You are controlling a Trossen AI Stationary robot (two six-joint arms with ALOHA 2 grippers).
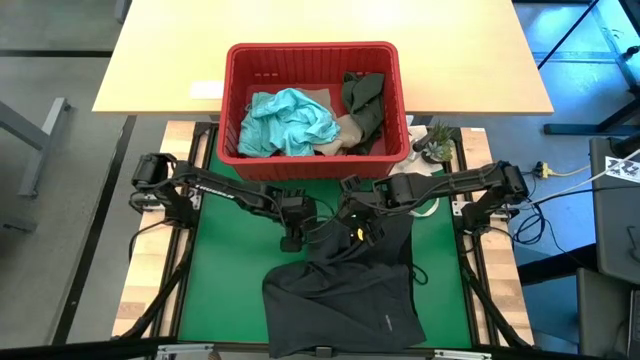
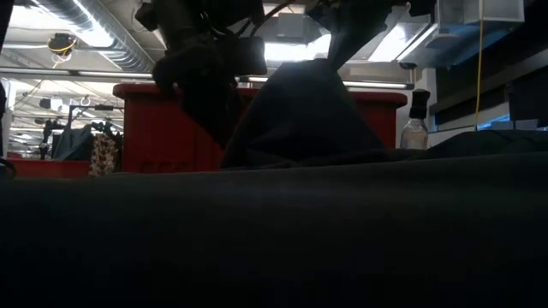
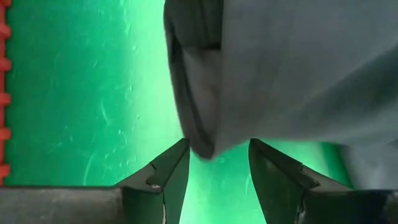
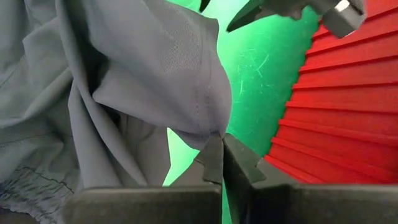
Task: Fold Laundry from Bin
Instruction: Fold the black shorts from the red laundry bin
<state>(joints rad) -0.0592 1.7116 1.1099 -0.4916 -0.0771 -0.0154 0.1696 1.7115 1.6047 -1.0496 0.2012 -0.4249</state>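
Observation:
A dark grey garment [image 1: 345, 295] lies spread on the green mat [image 1: 225, 260], its far part drawn up into a peak [image 2: 300, 111]. My right gripper [image 4: 222, 155] is shut on that peak, just near of the red bin [image 1: 315, 100]. My left gripper [image 3: 217, 165] is open beside it toward the table's left, also seen in the high view [image 1: 292, 240]. Its fingers stand on either side of a hanging fold [image 3: 202, 140] of the same garment. Whether they touch it, I cannot tell. A light teal garment [image 1: 290, 120], a beige one [image 1: 345, 130] and a dark olive one [image 1: 362, 95] lie in the bin. My right gripper pinches a raised fold of the dark grey garment at a stitched seam [image 4: 208, 127] between its two fingers. That part is lifted off the mat, and the cloth slopes down from it, drawn into ridges. The garment's near part [image 1: 350, 320] lies on the mat.
The bin's ribbed red wall [image 4: 348, 106] stands close to both grippers on the far side. A small potted plant [image 1: 435, 140] stands by the bin's right corner, and a bottle [image 2: 413, 128] shows in the low view. Bare green mat lies toward the table's left.

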